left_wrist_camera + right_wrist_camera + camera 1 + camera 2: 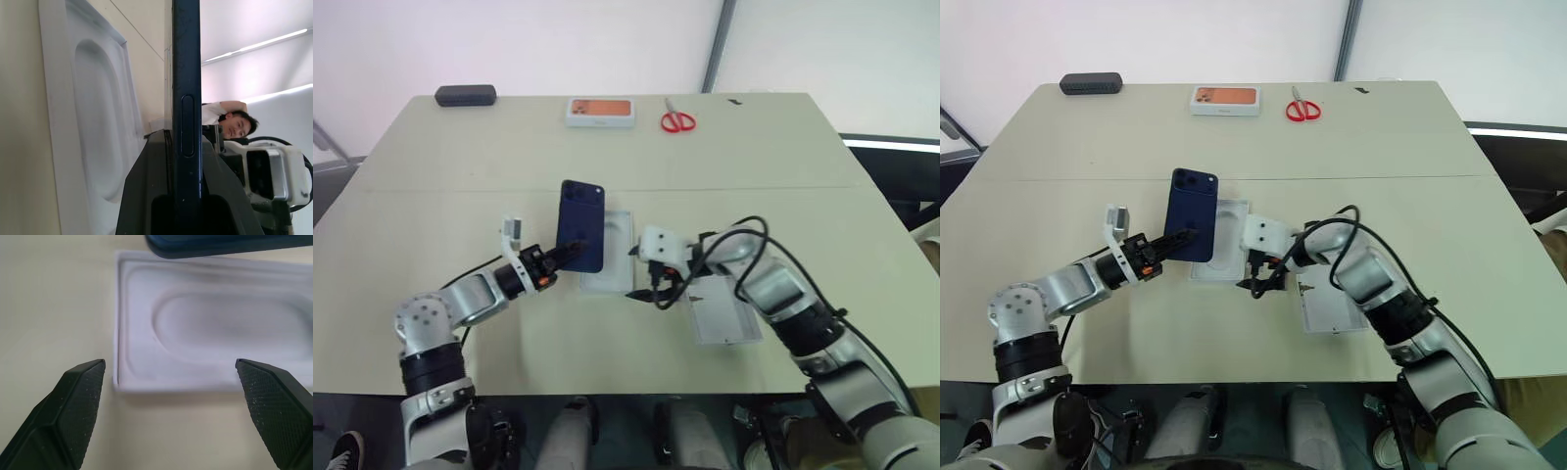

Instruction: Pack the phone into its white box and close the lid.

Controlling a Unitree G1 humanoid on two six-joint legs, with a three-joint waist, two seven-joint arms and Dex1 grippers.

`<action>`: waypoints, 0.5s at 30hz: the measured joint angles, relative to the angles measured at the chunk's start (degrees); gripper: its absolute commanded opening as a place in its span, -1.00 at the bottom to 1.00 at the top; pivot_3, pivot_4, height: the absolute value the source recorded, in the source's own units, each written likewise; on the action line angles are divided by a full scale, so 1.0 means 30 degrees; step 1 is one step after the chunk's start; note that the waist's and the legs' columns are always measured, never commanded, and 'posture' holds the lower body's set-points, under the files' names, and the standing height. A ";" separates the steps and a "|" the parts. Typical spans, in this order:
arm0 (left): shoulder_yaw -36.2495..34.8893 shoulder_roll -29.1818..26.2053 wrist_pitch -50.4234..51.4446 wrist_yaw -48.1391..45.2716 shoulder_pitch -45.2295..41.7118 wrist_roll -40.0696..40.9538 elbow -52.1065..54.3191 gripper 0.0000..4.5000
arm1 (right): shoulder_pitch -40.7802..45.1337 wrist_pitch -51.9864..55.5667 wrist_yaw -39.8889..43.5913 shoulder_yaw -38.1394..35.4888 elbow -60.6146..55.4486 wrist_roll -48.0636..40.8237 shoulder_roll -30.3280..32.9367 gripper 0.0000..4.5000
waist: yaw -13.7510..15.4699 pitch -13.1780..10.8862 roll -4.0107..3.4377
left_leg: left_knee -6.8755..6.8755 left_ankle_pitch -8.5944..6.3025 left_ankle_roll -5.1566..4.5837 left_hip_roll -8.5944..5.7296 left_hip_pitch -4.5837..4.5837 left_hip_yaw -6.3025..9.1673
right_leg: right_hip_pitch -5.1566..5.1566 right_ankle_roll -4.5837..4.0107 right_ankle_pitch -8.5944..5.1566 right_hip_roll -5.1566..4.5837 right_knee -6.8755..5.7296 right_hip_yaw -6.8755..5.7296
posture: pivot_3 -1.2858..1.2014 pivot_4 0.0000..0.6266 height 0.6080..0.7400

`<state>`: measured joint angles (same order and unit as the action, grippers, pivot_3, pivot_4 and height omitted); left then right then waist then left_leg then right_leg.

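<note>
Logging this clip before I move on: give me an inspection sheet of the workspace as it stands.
Surface: beige table, seam across it.
Job's things: phone held roughly flat above the white box; lid open side up near the right arm.
Clutter: black case, orange-picture box, red scissors along the far edge.
Grippers: left claw shut on the phone; right claw open over the box.
Cables: black cable looped on the right arm.
Surroundings: white wall; a person beyond.

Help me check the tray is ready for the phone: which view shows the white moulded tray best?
The right wrist view: the white tray lies unobstructed, its rounded recess plain. The head views show it partly behind the phone; the left wrist view shows it at a slant beside the phone.
</note>
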<state>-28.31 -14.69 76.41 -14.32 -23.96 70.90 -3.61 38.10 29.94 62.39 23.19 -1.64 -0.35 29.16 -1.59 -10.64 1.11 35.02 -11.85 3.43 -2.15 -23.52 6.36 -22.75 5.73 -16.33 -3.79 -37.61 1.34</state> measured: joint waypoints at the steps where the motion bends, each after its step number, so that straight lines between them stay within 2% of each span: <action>1: 0.0200 0.0196 -0.0137 0.0093 0.0113 -0.0006 0.0002 -0.96 | -0.0129 0.0250 0.0007 -0.0431 -0.0152 -0.0321 0.0105 0.98 | 0.0013 0.0000 0.0000 | -0.0001 0.0000 -0.0001 0.0000 0.0000 -0.0010 | -0.0003 0.0000 0.0000 0.0000 0.0004 0.0007 | 0.03 -0.52 1.00; 5: 0.0932 0.0743 -0.0566 0.0444 0.0431 -0.0226 -0.0004 -0.96 | -0.0706 0.0797 -0.0393 -0.2585 -0.0116 -0.1933 -0.0001 0.98 | 0.0142 -0.0002 0.0001 | -0.0002 0.0000 -0.0001 0.0008 -0.0001 -0.0012 | -0.0005 -0.0003 0.0001 0.0013 0.0009 0.0007 | 0.03 -0.52 1.00; 8: 0.1023 0.0783 -0.0942 0.0639 0.0399 -0.0371 -0.0053 -0.96 | -0.0730 0.0868 -0.0655 -0.3213 -0.0082 -0.2459 0.0058 0.98 | 0.0203 -0.0002 0.0002 | -0.0002 -0.0001 -0.0001 0.0005 -0.0001 -0.0014 | 0.0000 -0.0003 0.0000 0.0009 0.0017 0.0007 | 0.03 -0.52 1.00; 10: 0.1121 0.0724 -0.1077 0.0687 0.0388 -0.0526 -0.0148 -0.56 | -0.0815 0.0848 -0.0822 -0.3246 -0.0033 -0.2476 0.0117 1.00 | 0.0239 -0.0002 0.0001 | -0.0001 -0.0001 -0.0002 0.0002 -0.0007 -0.0016 | -0.0001 -0.0003 0.0000 0.0007 0.0021 0.0007 | 0.03 -0.52 1.00; 11: 0.1201 0.0718 -0.1073 0.0687 0.0386 -0.0529 -0.0149 -0.44 | -0.0856 0.0824 -0.0873 -0.3246 0.0024 -0.2476 0.0138 1.00 | 0.0256 -0.0002 0.0001 | -0.0001 -0.0001 -0.0003 0.0001 -0.0012 -0.0016 | -0.0002 -0.0003 0.0000 0.0006 0.0022 0.0006 | 0.03 -0.52 1.00; 15: 0.1708 0.0622 -0.0944 0.0466 0.0366 -0.0381 0.0130 0.41 | -0.0924 0.0725 -0.1140 -0.3243 0.0225 -0.2474 0.0150 1.00 | 0.0267 -0.0001 0.0001 | 0.0003 -0.0001 -0.0003 0.0000 -0.0011 -0.0016 | 0.0004 -0.0003 0.0000 0.0004 0.0022 0.0004 | 0.03 -0.52 1.00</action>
<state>-23.18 -12.83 73.58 -12.92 -22.87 69.76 -3.22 35.33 32.12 58.97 13.46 -0.96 -7.78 29.61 -0.79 -10.64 1.11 35.03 -11.86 3.42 -2.15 -23.55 6.32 -22.73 5.72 -16.33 -3.77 -37.54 1.36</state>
